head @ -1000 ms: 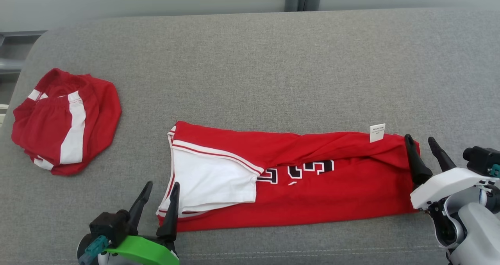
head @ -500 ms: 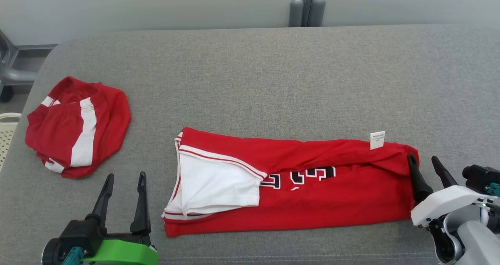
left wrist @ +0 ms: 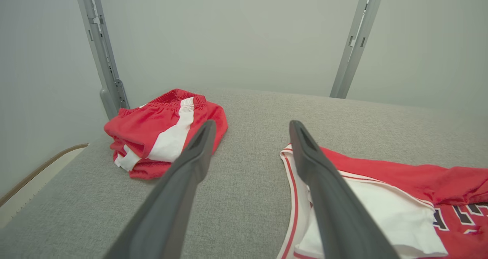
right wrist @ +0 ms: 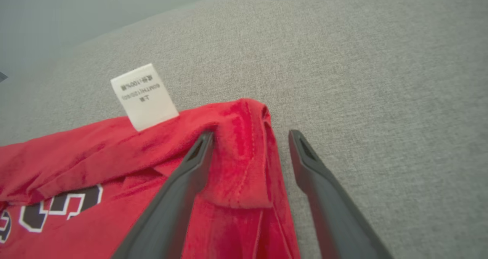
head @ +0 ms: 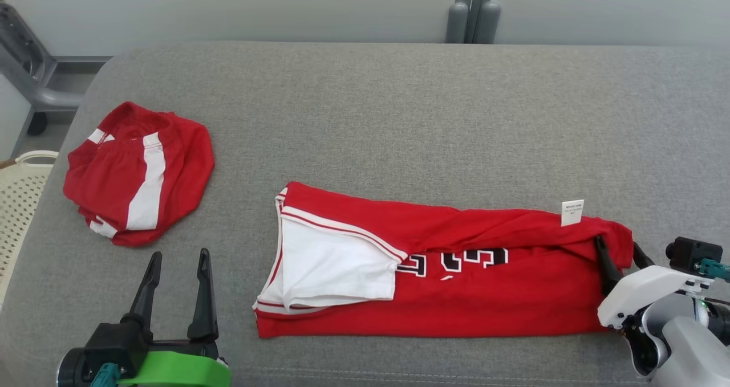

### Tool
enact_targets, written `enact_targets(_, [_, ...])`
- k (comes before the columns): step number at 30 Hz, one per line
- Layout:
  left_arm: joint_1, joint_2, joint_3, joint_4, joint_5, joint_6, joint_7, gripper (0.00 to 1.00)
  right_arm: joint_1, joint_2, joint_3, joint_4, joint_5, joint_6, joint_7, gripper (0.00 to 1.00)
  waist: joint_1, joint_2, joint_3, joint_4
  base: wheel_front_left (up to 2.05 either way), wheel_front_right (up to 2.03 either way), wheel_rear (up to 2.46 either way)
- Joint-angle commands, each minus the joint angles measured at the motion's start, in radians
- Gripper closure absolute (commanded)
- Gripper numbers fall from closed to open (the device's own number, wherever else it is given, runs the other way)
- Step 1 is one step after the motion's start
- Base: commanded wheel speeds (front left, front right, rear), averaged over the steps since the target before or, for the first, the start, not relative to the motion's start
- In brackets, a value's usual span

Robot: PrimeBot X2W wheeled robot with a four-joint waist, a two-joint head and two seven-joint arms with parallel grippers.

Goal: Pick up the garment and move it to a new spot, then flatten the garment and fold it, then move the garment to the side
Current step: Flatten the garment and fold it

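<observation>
The red shirt [head: 445, 267] lies on the gray couch [head: 365, 102], near the front edge, a bit right of the middle. It's folded into a long strip, so the black numbers [head: 456, 259] are half hidden & a white part [head: 336, 267] shows at the left end. A small white tag [head: 572, 212] sticks up near the right end.

The right hand [head: 617, 243] is open wide, holding nothing. It sits right at the shirt's right end. In the right wrist view one finger [right wrist: 179, 190] lies over the red cloth & the other over bare couch just beside it, w/ the hem [right wrist: 244, 156] btw them. I think it's there to pinch that end; no squeeze yet.

The left hand [head: 178, 255] is open wide too, empty. It's over bare couch, near the shirt's left end but not touching. The red & white shorts [head: 140, 173] sit in a heap further back on the left, well apart from the shirt, prob. out of the way.

My guess: the long fold is done, next comes a fold end to end, then a move to the side. The left hand prob. has to reach the left corners first. The cloth is soft & floppy, so a pinch on just the top layer could pull the fold apart.
</observation>
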State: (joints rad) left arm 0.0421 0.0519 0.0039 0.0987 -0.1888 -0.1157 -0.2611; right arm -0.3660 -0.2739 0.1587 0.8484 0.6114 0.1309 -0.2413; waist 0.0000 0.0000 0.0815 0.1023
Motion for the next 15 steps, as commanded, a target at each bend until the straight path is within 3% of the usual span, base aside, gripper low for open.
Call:
enact_targets(1, [0.002,-0.001,-0.001,-0.004,-0.003,-0.002,-0.003,0.00,-0.011,-0.001,0.001,0.028,0.003,0.000,0.010,0.00,0.0000,0.0000,0.003,0.018,0.00,0.00,0.00])
enact_targets(8, [0.000,-0.001,-0.002,-0.009,-0.014,0.005,-0.003,0.00,-0.025,0.007,0.024,0.117,0.026,0.000,0.031,0.00,0.0000,0.0000,0.009,0.041,0.00,0.00,0.00])
enact_targets(9, [0.002,-0.001,-0.004,-0.011,-0.015,0.008,-0.003,0.00,-0.026,0.010,0.033,0.121,0.031,0.000,0.032,0.05,0.0000,0.0000,0.010,0.041,0.00,0.00,0.00])
enact_targets(10, [0.004,-0.001,-0.004,-0.013,-0.016,0.011,-0.003,0.00,-0.027,0.011,0.040,0.122,0.035,0.000,0.031,0.65,0.0000,0.0000,0.011,0.041,0.00,0.00,0.00])
enact_targets(11, [0.005,-0.001,-0.004,-0.013,-0.017,0.011,-0.003,0.00,-0.029,0.012,0.046,0.120,0.037,0.000,0.026,1.00,0.0000,0.0000,0.012,0.040,0.00,0.00,0.00])
enact_targets(15, [0.005,-0.001,-0.006,-0.015,-0.022,0.017,-0.003,0.00,-0.053,-0.006,0.061,0.111,0.046,-0.001,0.005,1.00,0.0000,0.0000,0.016,0.034,0.00,0.00,0.00])
